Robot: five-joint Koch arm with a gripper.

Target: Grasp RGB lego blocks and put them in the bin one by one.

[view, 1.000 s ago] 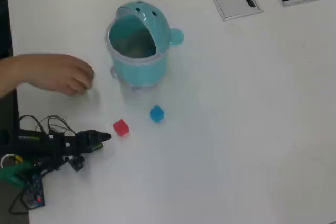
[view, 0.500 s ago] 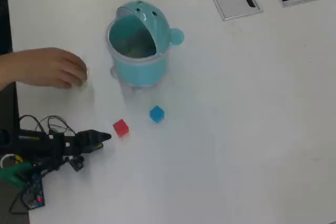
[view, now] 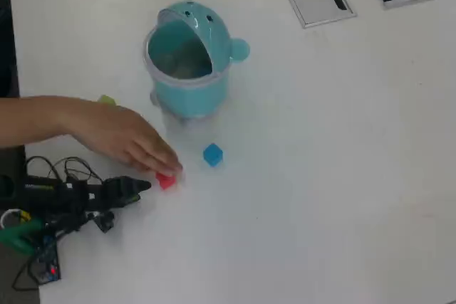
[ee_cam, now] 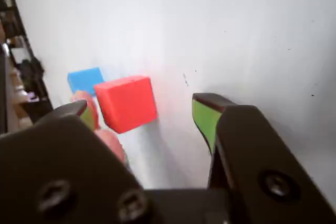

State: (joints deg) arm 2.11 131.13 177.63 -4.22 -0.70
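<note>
A person's bare hand [view: 128,140] has swung down onto the small red plastic cube [ee_cam: 126,103] just ahead of the gaping, empty gripper [ee_cam: 142,116] — hold off grasping.

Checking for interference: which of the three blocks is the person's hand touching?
The red block, just ahead of the gripper; fingers of the hand rest on it. The blue block and yellow-green block lie apart.

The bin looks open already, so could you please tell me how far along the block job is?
Nothing looks done: the bin stands open, and no block can be made out inside it. In hand: a person's hand is touching the red block, right in front of the open, empty gripper. Left: the red block, the blue block and the green block all lie on the table.
</note>
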